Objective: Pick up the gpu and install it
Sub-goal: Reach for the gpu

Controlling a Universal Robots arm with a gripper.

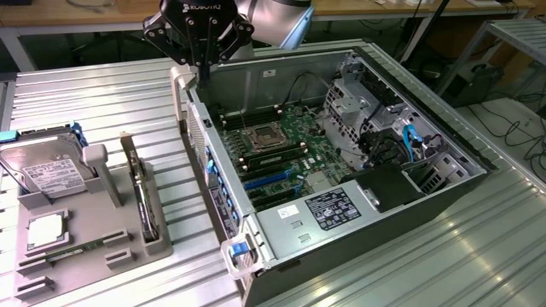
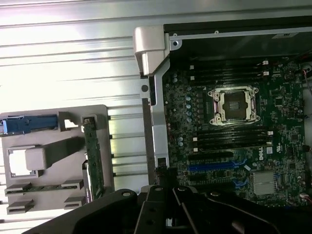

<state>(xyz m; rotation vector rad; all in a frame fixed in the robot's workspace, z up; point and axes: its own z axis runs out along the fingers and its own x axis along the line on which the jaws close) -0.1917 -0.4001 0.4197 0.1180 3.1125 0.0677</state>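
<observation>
While the black two-fingered gripper (image 1: 203, 64) hung clenched with its fingertips drawn together and nothing between them, it sat above the far corner of the open computer case (image 1: 265, 73), just over the pale rounded foot (image 1: 181, 83) on that corner. The gpu (image 1: 143, 195) stood on its long edge in a slot of the grey moulded tray (image 1: 94, 224), well apart from the gripper and on the exterior view's left of the case; seen edge-on it was a thin dark sliver, and from the wrist camera a narrow green strip (image 2: 92, 161). Beside it on the tray lay a boxy silver hard drive (image 1: 47, 169) with a white label, a square metal-capped processor (image 1: 45, 231) and a slim green memory stick (image 1: 77, 251). Inside the steel case the green motherboard (image 1: 290, 147) lay flat, with a square open processor socket (image 1: 265, 136), blue expansion slots (image 1: 268, 182) and a labelled metal power supply (image 1: 316, 214). Everything rested on a ribbed, shiny metal table (image 1: 102, 96).
</observation>
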